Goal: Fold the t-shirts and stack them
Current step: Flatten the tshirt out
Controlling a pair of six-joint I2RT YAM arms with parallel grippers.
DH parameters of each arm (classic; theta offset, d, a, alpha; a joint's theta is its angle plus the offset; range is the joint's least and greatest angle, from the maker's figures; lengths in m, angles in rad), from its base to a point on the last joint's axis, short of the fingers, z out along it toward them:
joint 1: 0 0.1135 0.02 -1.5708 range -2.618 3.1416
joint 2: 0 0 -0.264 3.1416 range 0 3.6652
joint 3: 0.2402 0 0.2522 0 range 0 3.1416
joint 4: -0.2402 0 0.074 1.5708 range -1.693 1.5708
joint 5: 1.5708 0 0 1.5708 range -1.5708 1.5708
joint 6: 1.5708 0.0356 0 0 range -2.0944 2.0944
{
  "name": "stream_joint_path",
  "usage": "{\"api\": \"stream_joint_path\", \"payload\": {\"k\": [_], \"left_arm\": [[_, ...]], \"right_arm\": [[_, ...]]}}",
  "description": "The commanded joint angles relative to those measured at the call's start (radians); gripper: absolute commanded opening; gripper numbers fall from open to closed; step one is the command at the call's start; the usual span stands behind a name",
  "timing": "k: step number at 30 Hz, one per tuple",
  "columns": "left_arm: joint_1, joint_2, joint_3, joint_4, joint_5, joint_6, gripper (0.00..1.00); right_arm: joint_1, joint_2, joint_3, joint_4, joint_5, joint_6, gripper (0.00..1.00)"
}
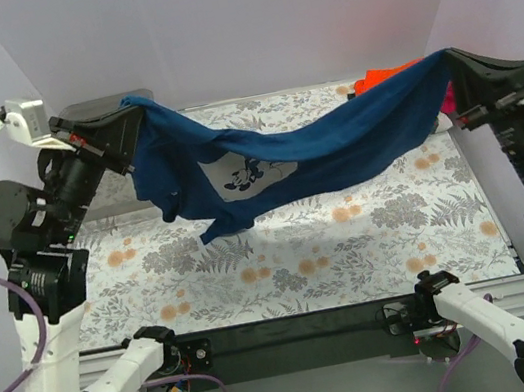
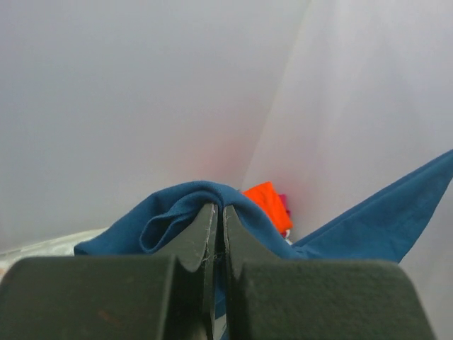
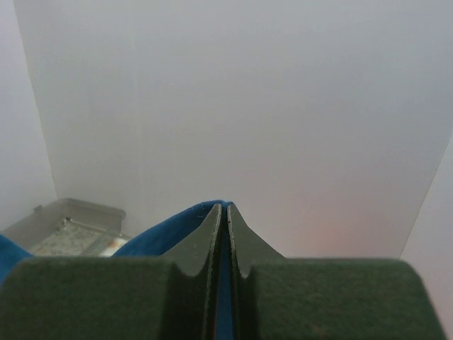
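The navy blue t-shirt hangs stretched in the air between your two grippers. It sags in the middle, with its pale cartoon print facing up toward the top camera. Your left gripper is clamped on one end at the far left, and your right gripper is pinched on the other end at the far right. Both wrist views show the jaws pressed tight on blue cloth. An orange t-shirt lies at the far right corner, just behind the span. The floral table shows beneath and in front of the hanging shirt. White walls close in behind and on both sides.
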Motion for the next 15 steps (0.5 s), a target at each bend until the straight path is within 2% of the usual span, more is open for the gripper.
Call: {"api": "stream_joint_path", "payload": {"k": [1,6,10,15], "left_arm": [[0.004,-0.048,0.083,-0.034,0.124,-0.035,0.00],[0.004,-0.096,0.154,-0.045,0.215,-0.080,0.00],[0.006,-0.122,0.211,-0.048,0.209,-0.092,0.00],[0.006,-0.084,0.309,-0.059,0.227,-0.090,0.00]], "right_arm": [[-0.003,-0.035,0.100,-0.028,-0.018,-0.025,0.01],[-0.003,-0.066,0.184,-0.074,-0.031,-0.017,0.01],[-0.003,-0.069,0.236,-0.092,-0.031,-0.017,0.01],[-0.001,-0.048,0.264,-0.094,-0.026,-0.020,0.01]]}}
